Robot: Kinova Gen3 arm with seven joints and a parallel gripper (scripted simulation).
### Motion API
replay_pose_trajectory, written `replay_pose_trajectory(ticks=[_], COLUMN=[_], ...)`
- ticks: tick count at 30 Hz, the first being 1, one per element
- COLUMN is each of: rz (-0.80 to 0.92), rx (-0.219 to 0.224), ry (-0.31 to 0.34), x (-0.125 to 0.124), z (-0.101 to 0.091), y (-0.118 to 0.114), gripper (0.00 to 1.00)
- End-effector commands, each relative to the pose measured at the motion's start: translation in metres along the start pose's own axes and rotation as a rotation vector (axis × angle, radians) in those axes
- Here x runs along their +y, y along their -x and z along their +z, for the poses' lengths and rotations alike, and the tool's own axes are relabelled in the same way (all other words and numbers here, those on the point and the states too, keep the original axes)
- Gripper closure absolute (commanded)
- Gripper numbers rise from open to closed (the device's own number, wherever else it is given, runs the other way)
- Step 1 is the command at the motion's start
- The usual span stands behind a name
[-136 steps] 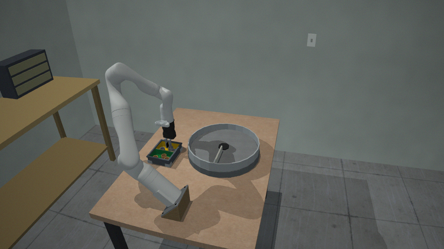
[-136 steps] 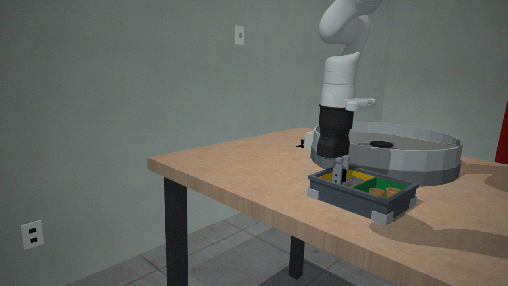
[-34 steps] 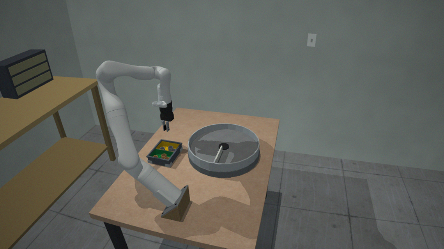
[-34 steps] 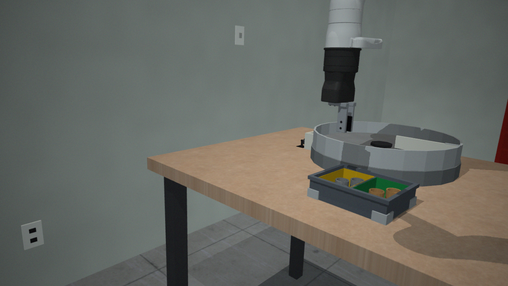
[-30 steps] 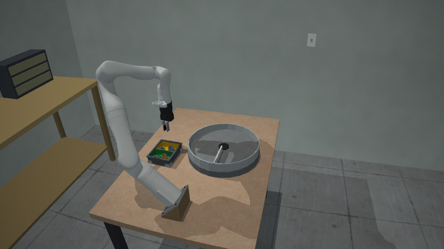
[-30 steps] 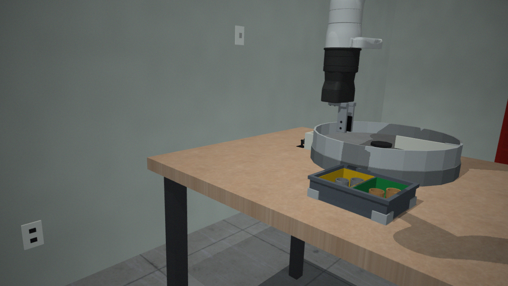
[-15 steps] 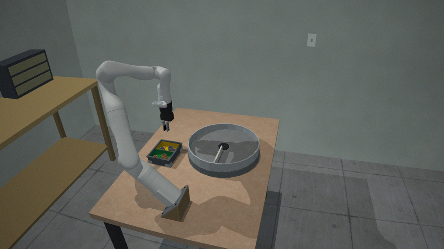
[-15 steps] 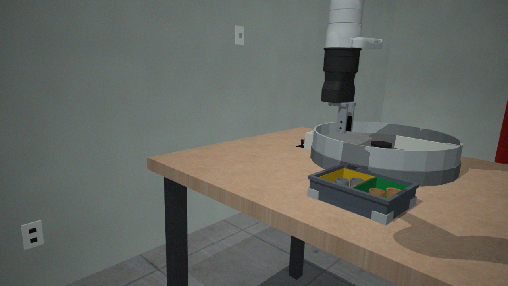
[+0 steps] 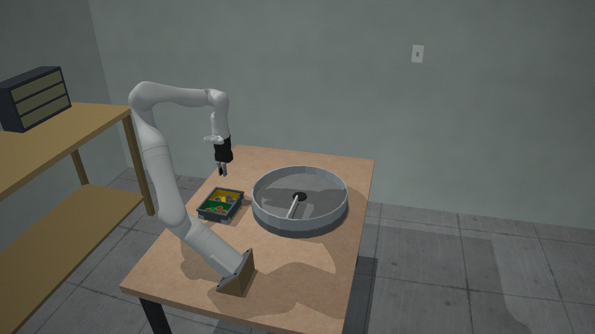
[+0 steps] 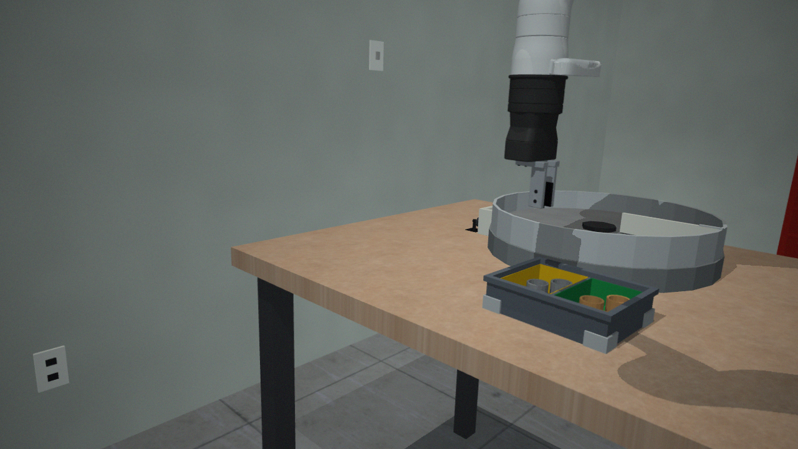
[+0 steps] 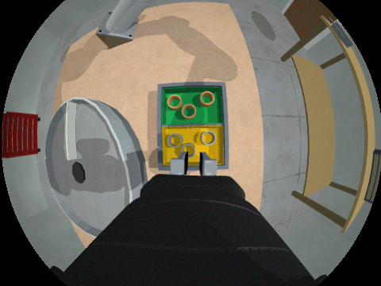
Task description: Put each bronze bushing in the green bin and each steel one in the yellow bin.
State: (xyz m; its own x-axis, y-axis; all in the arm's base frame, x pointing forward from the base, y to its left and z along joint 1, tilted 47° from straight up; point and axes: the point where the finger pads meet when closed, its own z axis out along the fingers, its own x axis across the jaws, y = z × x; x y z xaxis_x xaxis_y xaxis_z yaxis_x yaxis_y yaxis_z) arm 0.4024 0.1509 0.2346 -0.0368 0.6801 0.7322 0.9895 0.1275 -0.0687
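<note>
Hanging raised near the square yellow bin with the black, grey-fingered gripper — partly open, gripping nothing. Below, seen resting three steel-grey ring bushings in yellow and three orange-brown bronze ones in the adjoining green bin — just beside the round grey walled turntable.

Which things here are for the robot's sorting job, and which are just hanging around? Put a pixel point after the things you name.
For the job:
- gripper [image 9: 222, 172] [image 10: 542, 205] [image 11: 194, 160]
- turntable [image 9: 270, 219] [image 10: 608, 251] [image 11: 128, 167]
- green bin [image 9: 210, 204] [image 10: 600, 287] [image 11: 194, 92]
- yellow bin [image 9: 223, 194] [image 10: 520, 275] [image 11: 216, 153]
- three bronze bushings
- three steel bushings

Just around:
- drawer cabinet [image 9: 10, 108]
- wooden shelf unit [image 9: 136, 163] [image 11: 369, 119]
- light switch [image 9: 417, 54] [image 10: 376, 55]
- wall socket [image 10: 51, 368]
</note>
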Motion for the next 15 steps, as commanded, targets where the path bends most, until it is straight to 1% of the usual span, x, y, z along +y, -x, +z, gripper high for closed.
replay_pose_trajectory(ticks=[1, 11, 12, 15], rz=[0.0, 0.0, 0.0, 0.0], rx=[0.0, 0.0, 0.0, 0.0], ry=[0.002, 0.002, 0.002, 0.002], x=[0.0004, 0.0004, 0.0004, 0.0004], z=[-0.0007, -0.0007, -0.0007, -0.0007], y=[0.0002, 0.0002, 0.0002, 0.0002], gripper=[0.58, 0.58, 0.0, 0.0])
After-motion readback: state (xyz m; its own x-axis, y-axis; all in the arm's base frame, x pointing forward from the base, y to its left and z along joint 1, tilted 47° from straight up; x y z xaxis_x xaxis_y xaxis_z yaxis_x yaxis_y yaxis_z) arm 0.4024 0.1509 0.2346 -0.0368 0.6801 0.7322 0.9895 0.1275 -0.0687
